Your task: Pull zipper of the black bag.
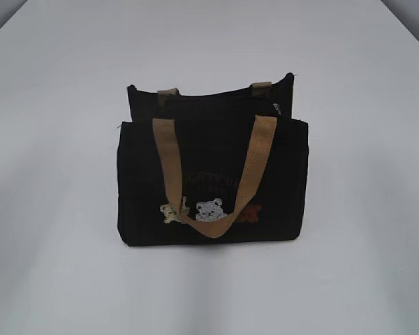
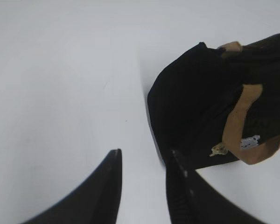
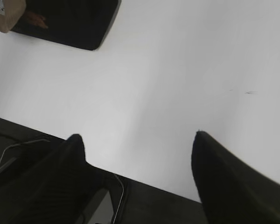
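Note:
The black bag [image 1: 213, 174] stands upright in the middle of the white table, with tan webbing handles [image 1: 216, 167] and little bear patches low on its front. A small pale glint at its top right corner [image 1: 276, 108] may be the zipper; I cannot tell its ring. No gripper shows in the exterior view. In the left wrist view my left gripper [image 2: 142, 156] is open and empty, over bare table just left of the bag [image 2: 200, 107]. In the right wrist view my right gripper [image 3: 137, 137] is open and empty near the table's front edge; a bag corner [image 3: 70, 23] lies far off.
The white table [image 1: 56, 209] surrounds the bag on all sides. Its dark front edge [image 3: 168, 205] with a thin cable shows below the right gripper.

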Motion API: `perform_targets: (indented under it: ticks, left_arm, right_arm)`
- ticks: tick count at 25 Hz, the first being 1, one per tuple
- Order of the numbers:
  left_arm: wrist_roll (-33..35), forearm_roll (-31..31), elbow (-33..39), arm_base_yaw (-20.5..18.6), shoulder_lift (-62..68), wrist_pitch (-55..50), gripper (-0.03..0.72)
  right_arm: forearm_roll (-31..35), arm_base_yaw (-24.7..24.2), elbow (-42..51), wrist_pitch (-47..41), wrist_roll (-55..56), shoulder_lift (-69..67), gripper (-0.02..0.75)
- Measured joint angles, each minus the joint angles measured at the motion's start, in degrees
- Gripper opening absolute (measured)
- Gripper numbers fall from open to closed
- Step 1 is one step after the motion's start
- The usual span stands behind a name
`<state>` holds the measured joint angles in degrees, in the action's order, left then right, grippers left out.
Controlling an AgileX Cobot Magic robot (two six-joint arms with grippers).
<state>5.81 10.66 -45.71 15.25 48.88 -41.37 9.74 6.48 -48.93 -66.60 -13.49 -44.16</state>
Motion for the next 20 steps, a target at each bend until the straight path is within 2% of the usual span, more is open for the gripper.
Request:
perform_targets:
  ticks: [6,9,15,20]
  left_arm:
    - [-4.6,-7.5,0.5,0.0,-16.5,-13.2,0.246]
    - [-4.8,-8.2,3.3,0.0,-23.4,-16.8,0.246]
    - [-4.7,-8.4,14.0,0.0,-37.2,-19.4,0.244]
    - [-4.3,-8.5,15.4,0.0,-46.4,-19.6,0.244]
  right_arm:
    - [-0.6,0.0,9.6,2.3,0.1,13.6,0.526]
    - [-0.9,0.0,14.5,2.3,0.3,19.2,0.526]
    - [-1.4,0.0,20.9,2.6,0.4,26.8,0.524]
    - [-1.4,0.0,20.9,3.2,0.4,30.6,0.523]
